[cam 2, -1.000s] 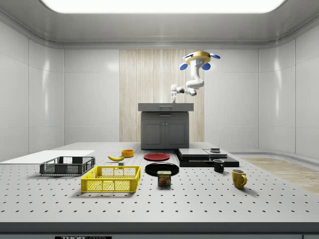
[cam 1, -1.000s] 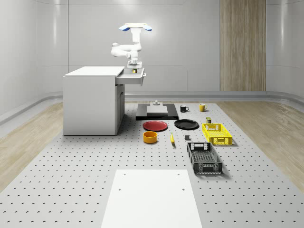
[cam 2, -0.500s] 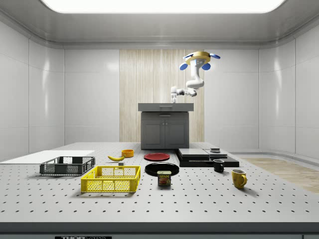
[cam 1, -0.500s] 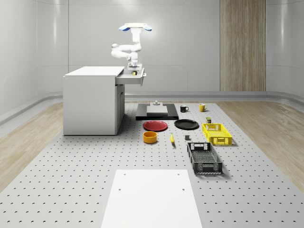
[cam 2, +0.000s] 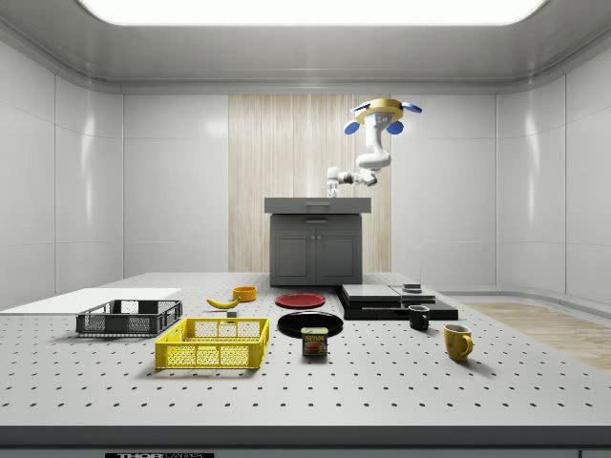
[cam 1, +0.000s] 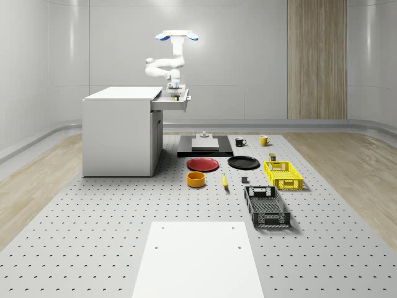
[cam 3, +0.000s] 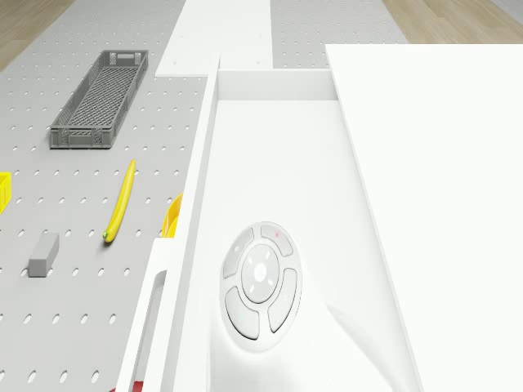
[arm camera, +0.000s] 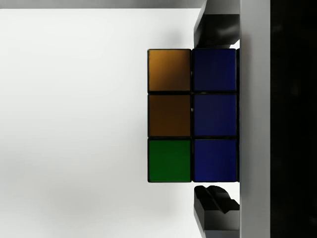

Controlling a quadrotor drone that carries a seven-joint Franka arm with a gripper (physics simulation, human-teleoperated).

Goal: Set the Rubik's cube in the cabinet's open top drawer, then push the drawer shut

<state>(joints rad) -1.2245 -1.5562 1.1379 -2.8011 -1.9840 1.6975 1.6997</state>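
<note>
The main risk is judged to lie in the withdrawal: whether the tool [cam 1: 175, 85] clamps the cube [arm camera: 193, 115] or has already let it go cannot be told, and if the tool is raised with the grasp not fully released, the cube may be lifted out of the drawer [cam 1: 177, 104] again or tipped over its rim. A second risk is seen in the wrist view, where a part of the tool hides the cube's far edge; a small drift of the drone [cam 1: 177, 36] could knock the tool against a wall of the drawer or drag the cube. It is also judged that the drawer must not be pushed before the arm is out of it, otherwise the arm may be caught against the cabinet [cam 1: 118, 133]. During the push, a hovering drone may be driven back instead of the drawer being moved. In the whole-scene view the drone hovers in the upper part of the frame, left of centre, over the open drawer, and the tool hangs down into it. The cube lies inside the drawer, directly under the tool and within its span, with orange, green and blue squares turned up to the wrist camera.
</note>
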